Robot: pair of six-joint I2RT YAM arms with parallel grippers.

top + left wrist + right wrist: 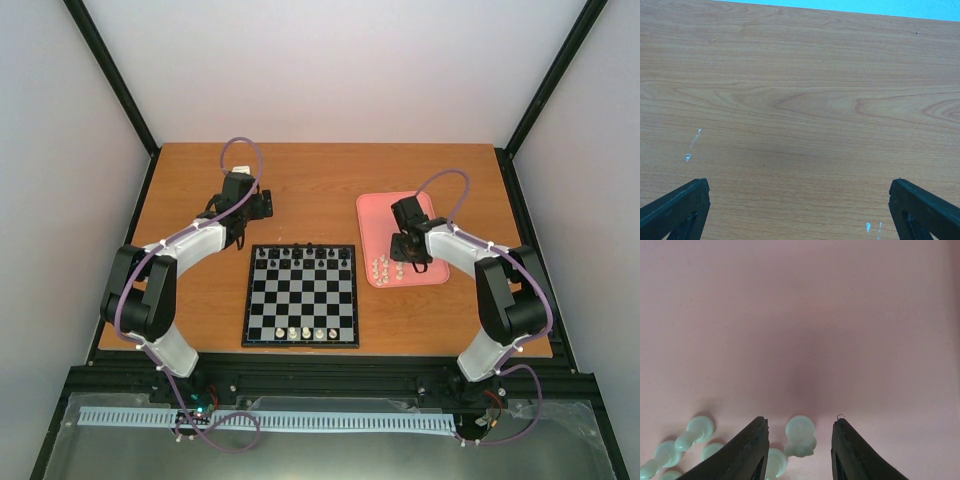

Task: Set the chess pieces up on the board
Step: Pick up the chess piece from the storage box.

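On the pink tray (840,315), right claw (800,422) gapes astride a chess piece (800,434), base away.

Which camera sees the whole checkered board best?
The top external view: the board lies whole there. The left wrist view shows just tabletop, the right wrist view just the pink tray and white pieces.

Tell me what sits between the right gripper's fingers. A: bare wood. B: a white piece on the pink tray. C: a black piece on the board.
B: a white piece is on the pink tray, between the open fingers of the right gripper.
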